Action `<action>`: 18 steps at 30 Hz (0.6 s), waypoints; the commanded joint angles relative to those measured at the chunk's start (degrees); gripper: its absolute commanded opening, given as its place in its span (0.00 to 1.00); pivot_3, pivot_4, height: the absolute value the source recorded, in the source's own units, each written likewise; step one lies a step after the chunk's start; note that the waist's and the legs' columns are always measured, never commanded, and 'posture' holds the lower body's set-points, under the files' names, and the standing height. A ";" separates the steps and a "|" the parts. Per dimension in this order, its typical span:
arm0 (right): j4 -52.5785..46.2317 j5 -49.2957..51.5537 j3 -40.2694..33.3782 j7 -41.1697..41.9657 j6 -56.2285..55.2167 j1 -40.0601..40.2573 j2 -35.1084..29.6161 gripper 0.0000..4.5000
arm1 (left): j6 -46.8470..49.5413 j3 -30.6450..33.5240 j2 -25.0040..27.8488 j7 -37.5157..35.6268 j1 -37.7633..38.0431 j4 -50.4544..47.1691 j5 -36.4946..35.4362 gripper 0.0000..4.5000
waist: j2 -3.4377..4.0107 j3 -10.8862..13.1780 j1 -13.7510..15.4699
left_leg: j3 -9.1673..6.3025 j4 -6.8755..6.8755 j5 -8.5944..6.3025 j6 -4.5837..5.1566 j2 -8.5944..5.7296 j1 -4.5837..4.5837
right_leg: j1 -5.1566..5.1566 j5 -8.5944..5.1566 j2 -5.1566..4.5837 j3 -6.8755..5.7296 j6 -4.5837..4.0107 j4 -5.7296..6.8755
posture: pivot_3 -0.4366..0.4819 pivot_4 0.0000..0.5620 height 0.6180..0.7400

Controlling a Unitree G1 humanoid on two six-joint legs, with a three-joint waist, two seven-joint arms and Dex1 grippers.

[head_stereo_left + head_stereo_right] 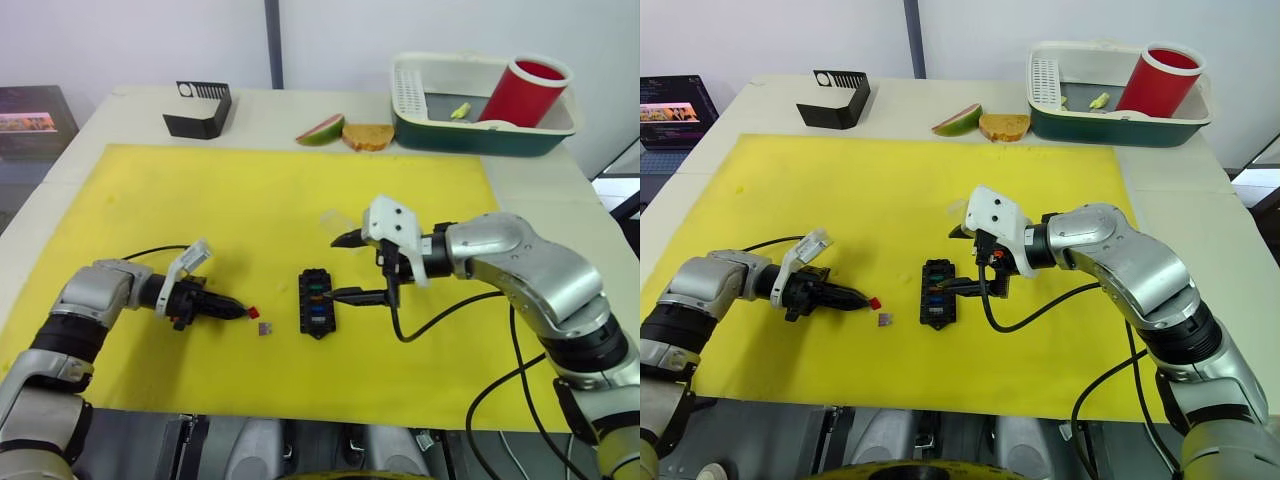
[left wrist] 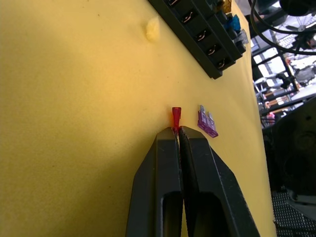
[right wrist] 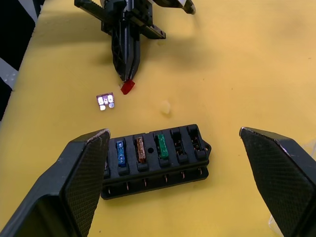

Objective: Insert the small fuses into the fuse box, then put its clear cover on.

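Yellow matting (image 1: 250, 200) is spread over the desk (image 1: 130, 110), and the task's things are laid on its near part. Nearest on the robot's left, the left end effector (image 1: 238, 311) is seen low over the mat with its two black fingers pressed together on the red fuse (image 1: 251, 311), which is pinched at their tips. Just beside that tip, the purple fuse (image 1: 265, 327) is left lying flat on the mat, apart from the fuse box (image 1: 318, 302). The black box is set near the middle of the mat's near half; blue, amber and green fuses are seated in its slots, and other slots are seen unfilled. On its right side, the right end effector (image 1: 346, 267) is held with its fingers spread wide apart, both raised above the mat, one toward the box and the other farther back. Just beyond that farther finger, the clear cover (image 1: 333, 217) is faintly made out on the mat. Farther back, off the mat, a black slotted stand (image 1: 198, 110), a slice of fruit (image 1: 320, 130) and a piece of bread (image 1: 368, 136) are placed, with a red cup (image 1: 524, 92) leaned inside a green-and-white tray (image 1: 480, 135).
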 commanded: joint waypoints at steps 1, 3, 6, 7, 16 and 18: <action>-1.26 -0.21 -0.31 0.11 -0.64 -1.05 0.16 1.00 | 0.80 0.36 -0.57 0.88 1.24 -0.39 0.73 0.00 | 0.00 0.00 -0.04 | 0.00 0.00 0.00 0.00 0.00 0.00 | 0.00 0.00 0.00 0.00 0.00 0.00 | 0.48 0.27 1.00; -1.18 -0.23 -0.35 0.13 -0.58 -1.08 0.24 1.00 | 1.32 0.93 -0.51 0.96 1.28 -0.91 0.45 0.00 | 0.00 0.00 -0.05 | 0.00 0.00 0.00 0.00 0.00 0.01 | 0.00 0.00 0.00 0.00 0.00 0.00 | 0.48 0.27 1.00; -1.17 0.05 -0.62 0.09 -0.36 -1.00 0.37 1.00 | 2.94 2.33 -0.22 1.22 1.40 -2.63 -0.72 0.00 | 0.00 0.00 -0.08 | 0.00 0.00 0.00 0.00 0.00 0.01 | 0.00 0.00 0.00 0.00 0.00 0.00 | 0.48 0.27 1.00; -1.27 0.57 -1.08 0.04 0.07 -0.88 0.44 1.00 | 3.85 3.27 -0.13 1.47 1.39 -3.33 -1.51 0.00 | 0.00 0.00 -0.07 | 0.00 0.00 0.00 0.00 0.00 0.00 | 0.00 0.00 0.00 0.00 0.00 0.00 | 0.48 0.27 1.00; -1.56 13.54 -11.49 -2.53 11.56 -0.07 2.57 1.00 | 15.38 16.01 0.51 7.14 0.29 -14.64 -13.13 0.00 | -0.06 0.02 -0.07 | -0.05 0.00 0.00 -0.01 0.03 -0.02 | -0.01 0.00 -0.02 0.00 0.00 0.00 | 0.48 0.27 1.00; -1.03 17.05 -14.39 -3.54 14.64 -0.05 2.92 1.00 | 17.89 19.26 0.28 9.58 -0.30 -18.63 -16.34 0.00 | -0.06 0.02 -0.07 | -0.05 0.00 0.00 0.00 0.03 -0.02 | -0.01 0.00 -0.04 0.00 0.00 -0.01 | 0.48 0.27 1.00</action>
